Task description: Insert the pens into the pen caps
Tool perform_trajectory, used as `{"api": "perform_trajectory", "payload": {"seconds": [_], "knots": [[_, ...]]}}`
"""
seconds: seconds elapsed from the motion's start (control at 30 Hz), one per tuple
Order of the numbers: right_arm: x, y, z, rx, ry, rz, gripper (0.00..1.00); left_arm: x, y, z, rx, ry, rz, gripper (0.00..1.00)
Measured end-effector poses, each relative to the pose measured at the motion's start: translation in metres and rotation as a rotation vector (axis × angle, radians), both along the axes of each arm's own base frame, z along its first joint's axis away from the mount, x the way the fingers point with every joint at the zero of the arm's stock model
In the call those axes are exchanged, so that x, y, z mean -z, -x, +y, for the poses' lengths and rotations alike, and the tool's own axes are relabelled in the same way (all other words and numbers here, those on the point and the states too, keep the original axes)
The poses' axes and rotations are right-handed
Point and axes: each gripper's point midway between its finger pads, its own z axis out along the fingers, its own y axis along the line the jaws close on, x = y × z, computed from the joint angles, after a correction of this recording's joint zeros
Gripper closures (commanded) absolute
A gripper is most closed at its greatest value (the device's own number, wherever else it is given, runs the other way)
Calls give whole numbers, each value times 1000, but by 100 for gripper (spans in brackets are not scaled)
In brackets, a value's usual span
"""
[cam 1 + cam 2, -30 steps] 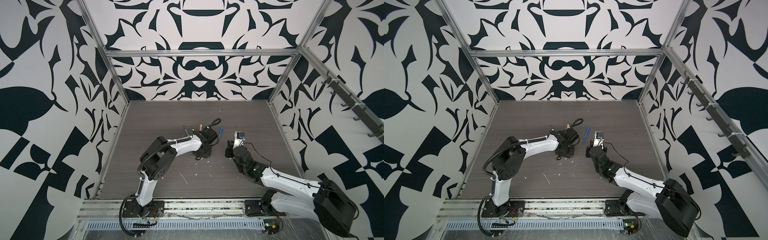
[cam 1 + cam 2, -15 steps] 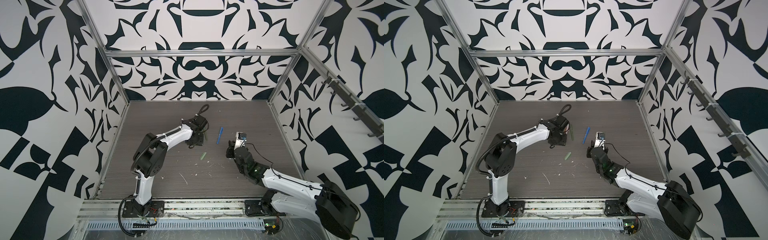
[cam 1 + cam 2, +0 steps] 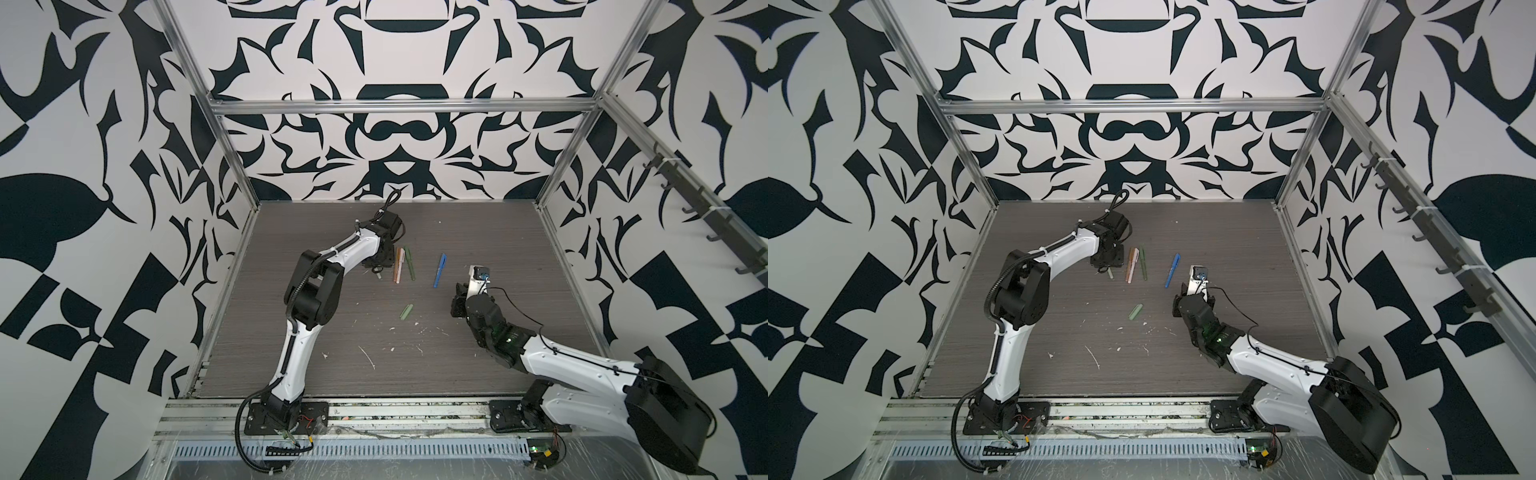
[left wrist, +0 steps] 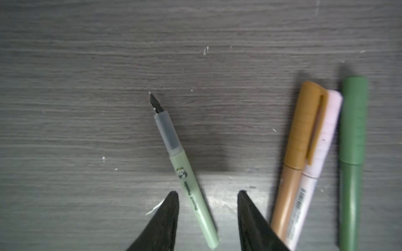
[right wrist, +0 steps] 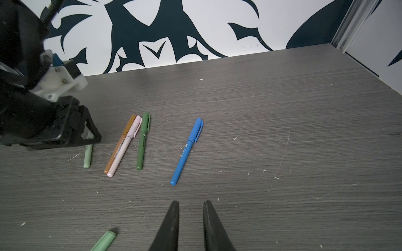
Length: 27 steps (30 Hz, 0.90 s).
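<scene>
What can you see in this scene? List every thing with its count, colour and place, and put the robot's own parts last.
Capped pens: four, on the table: orange-brown pen, pink pen and dark green pen side by side, blue pen apart to their right in both top views.
Uncapped pen: one, pale green, lying under the left end effector.
Loose cap: one, pale green, alone, nearer the front edge than the pens.
White flecks: many, scattered over the front half.
Table: one, grey wood grain.
Walls: three, white with a black pattern.
Left end effector: one, black, open astride the uncapped pen.
Right end effector: one, black, slightly open, empty.
</scene>
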Motion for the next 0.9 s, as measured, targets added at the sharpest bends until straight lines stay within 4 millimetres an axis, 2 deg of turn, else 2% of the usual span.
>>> {"api": "perform_trajectory", "payload": {"seconds": [0.07,0.17,0.33,0.53,0.73,0.9], "knots": [[-1,0,0,-1,-3,-3,77,9,3,4,-2,-26,23,58],[-3,0,0,-1,-7,-7,77,8,2,6,6,-36,20,64],[-3,0,0,-2,-7,-6,78,10,2,12,15,-54,22,80],[-3,0,0,-3,-7,-6,78,11,13,24,50,-77,19,80],[-3,0,0,-3,-7,-6,78,11,31,35,100,-84,45,69],[-3,0,0,-4,-7,-6,78,12,30,41,108,-60,66,78]]}}
